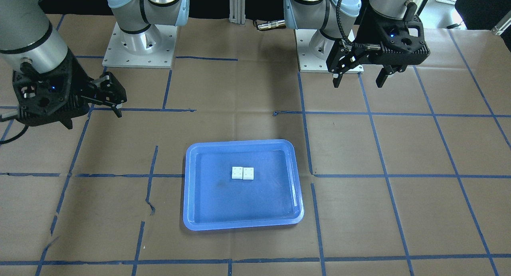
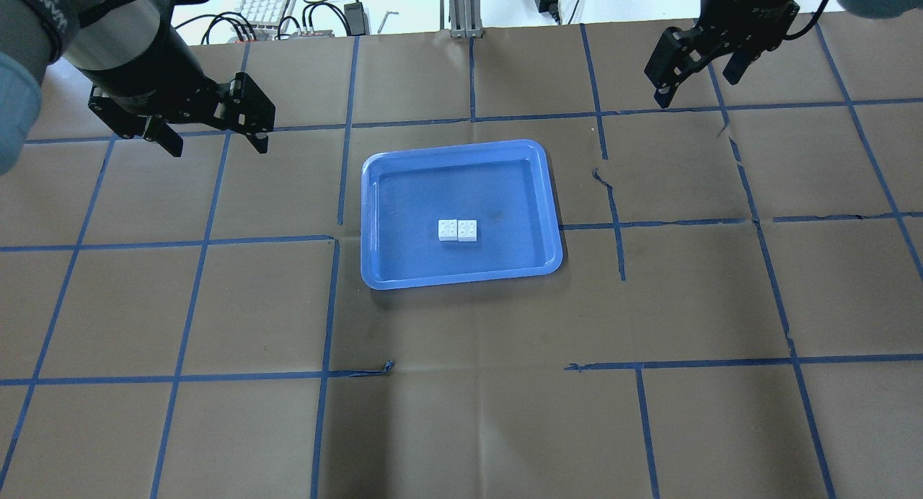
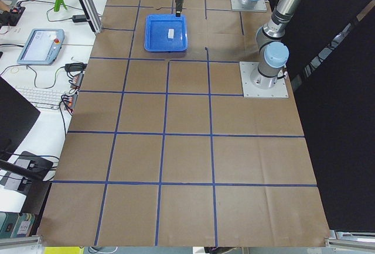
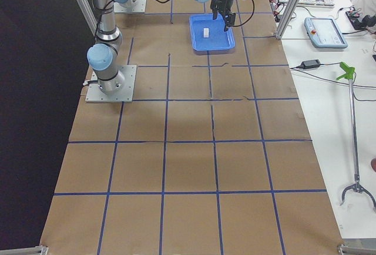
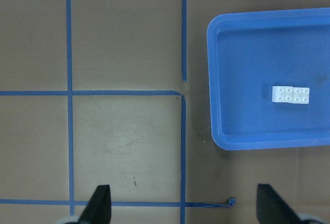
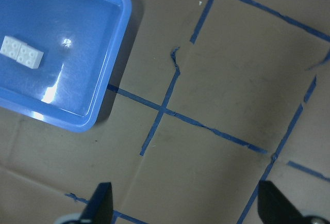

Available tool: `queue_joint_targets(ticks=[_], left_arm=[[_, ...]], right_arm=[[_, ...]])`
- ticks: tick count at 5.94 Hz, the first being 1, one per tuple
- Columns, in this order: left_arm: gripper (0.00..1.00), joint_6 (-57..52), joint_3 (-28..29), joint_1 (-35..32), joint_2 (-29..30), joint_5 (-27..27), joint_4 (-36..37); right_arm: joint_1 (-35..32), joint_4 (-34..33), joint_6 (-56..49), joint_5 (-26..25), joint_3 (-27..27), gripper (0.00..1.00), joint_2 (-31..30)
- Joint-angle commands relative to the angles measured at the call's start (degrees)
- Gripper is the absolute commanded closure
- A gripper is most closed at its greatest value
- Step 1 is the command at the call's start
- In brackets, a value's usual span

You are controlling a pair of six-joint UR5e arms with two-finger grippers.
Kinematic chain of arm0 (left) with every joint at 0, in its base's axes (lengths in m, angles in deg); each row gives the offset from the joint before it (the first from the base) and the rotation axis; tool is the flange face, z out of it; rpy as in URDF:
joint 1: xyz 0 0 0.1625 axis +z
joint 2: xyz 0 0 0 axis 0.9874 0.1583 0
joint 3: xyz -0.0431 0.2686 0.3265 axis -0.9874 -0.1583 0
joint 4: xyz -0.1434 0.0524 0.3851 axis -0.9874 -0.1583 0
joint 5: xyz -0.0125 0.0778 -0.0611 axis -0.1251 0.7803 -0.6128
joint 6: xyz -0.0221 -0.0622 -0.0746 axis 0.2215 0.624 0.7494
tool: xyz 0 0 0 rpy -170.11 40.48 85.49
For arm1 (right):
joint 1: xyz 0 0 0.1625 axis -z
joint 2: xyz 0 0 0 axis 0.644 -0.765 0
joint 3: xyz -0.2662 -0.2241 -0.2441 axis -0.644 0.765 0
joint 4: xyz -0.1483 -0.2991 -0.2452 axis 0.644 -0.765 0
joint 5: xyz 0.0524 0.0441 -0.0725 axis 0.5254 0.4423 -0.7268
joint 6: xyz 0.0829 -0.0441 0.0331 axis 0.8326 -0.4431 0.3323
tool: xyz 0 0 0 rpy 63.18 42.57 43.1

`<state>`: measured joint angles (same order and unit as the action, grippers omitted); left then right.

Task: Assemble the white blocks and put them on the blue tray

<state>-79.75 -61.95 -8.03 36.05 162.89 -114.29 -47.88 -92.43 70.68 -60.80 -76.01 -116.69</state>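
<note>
The two white blocks (image 1: 242, 173) sit joined side by side, studs up, near the middle of the blue tray (image 1: 191, 188). They also show in the overhead view (image 2: 458, 230) on the tray (image 2: 454, 148), in the left wrist view (image 5: 292, 94) and in the right wrist view (image 6: 21, 52). My left gripper (image 2: 216, 147) is open and empty, raised over the table well to the left of the tray; it also shows in the front view (image 1: 358, 84). My right gripper (image 2: 694, 89) is open and empty, raised far to the right of the tray.
The table is covered in brown paper with a grid of blue tape lines (image 2: 339, 239). Both arm bases (image 1: 139, 44) stand at the robot's side. A keyboard and cables (image 2: 267, 1) lie beyond the far table edge.
</note>
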Motion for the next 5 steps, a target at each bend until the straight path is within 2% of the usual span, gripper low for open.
queue_joint_targets(ticks=[1, 5], left_arm=[[0.01, 0.02, 0.01, -0.02, -0.03, 0.0, -0.01], [0.01, -0.07, 0.01, -0.02, -0.03, -0.08, -0.01]], right_arm=[[-4.04, 3.27, 16.95, -0.7, 0.21, 0.0, -2.72], [-2.21, 3.82, 17.19, -0.36, -0.67, 0.0, -2.82]])
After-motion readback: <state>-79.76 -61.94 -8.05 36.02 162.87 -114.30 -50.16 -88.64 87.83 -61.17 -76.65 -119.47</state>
